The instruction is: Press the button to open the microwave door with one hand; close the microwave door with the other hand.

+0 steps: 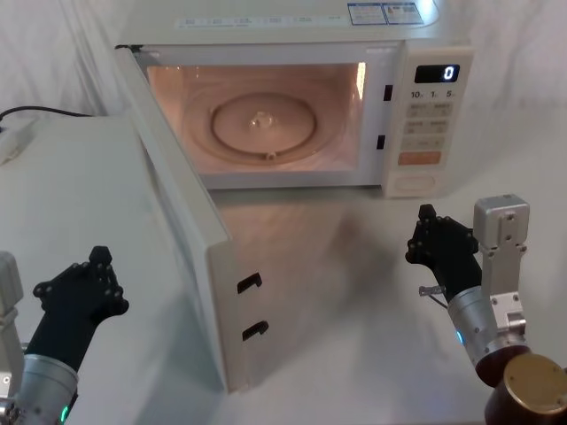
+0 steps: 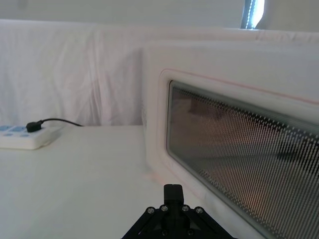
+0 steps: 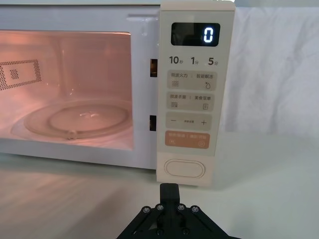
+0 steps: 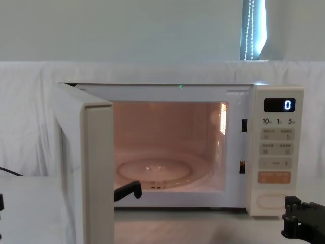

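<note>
Microwave door [image 1: 182, 248]: it's standing wide open, hinged on the left of the oven and sticking straight out toward the robot, latch hooks showing on its free edge. So my read is the opening half is done and closing is the step on now.

Oven cavity [image 1: 266, 115]: it's glowing pinkish with the glass turntable [image 1: 263, 124] sitting bare inside.

Left gripper [image 1: 78, 297]: it's hanging on the outer side of the door, near its free end, not touching. The fingers are together.

Right gripper [image 1: 440, 250]: it's sitting out in front of the control panel, well clear of the door's swing. Same deal, fingers are together.

Button [image 3: 185, 168]: it's sitting at the bottom of the panel, right of the door opening, under the orange key [image 3: 186, 140].

How I'd do it: I'm thinking push flat on the outer face near the free edge, sweep along the arc, and keep going until the latches seat.

View differences: the left wrist view is showing the door's window [image 2: 239, 164] from outside, which the head view is missing; the right wrist view is reading the display at 0.
</note>
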Robot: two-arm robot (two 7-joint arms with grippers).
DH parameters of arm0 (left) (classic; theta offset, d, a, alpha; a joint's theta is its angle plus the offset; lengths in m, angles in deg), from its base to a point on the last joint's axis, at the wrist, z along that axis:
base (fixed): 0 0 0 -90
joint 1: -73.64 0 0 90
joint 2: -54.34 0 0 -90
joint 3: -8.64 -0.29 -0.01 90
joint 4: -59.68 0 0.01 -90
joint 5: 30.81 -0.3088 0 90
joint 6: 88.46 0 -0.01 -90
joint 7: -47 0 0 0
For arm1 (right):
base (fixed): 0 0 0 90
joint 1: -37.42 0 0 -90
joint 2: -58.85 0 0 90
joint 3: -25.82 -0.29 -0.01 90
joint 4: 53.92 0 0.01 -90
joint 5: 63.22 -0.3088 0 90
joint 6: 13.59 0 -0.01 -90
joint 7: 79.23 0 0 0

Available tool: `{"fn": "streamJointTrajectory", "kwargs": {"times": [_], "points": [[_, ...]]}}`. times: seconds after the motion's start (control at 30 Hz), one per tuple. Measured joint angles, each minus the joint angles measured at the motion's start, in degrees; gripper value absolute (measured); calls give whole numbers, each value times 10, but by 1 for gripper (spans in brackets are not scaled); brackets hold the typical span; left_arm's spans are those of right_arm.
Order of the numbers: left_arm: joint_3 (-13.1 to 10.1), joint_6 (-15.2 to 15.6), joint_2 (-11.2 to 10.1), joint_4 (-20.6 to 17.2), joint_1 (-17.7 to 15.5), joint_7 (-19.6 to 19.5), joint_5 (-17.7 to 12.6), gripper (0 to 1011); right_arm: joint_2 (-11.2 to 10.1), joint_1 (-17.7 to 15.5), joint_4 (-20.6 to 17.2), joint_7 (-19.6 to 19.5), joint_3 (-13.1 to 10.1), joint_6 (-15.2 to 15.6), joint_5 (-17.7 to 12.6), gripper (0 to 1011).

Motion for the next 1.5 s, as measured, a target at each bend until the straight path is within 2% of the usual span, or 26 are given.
{"fn": "streamJointTrajectory", "kwargs": {"times": [0.6,0.8,1.5], "points": [[2,22,6,-18,-38,-39,-9,0,0,0,0,0,0,0,0,0],[-7,33,1,-19,-61,-52,-9,0,0,0,0,0,0,0,0,0],[-39,43,-4,7,-129,-64,-21,0,0,0,0,0,0,0,0,0]]}}
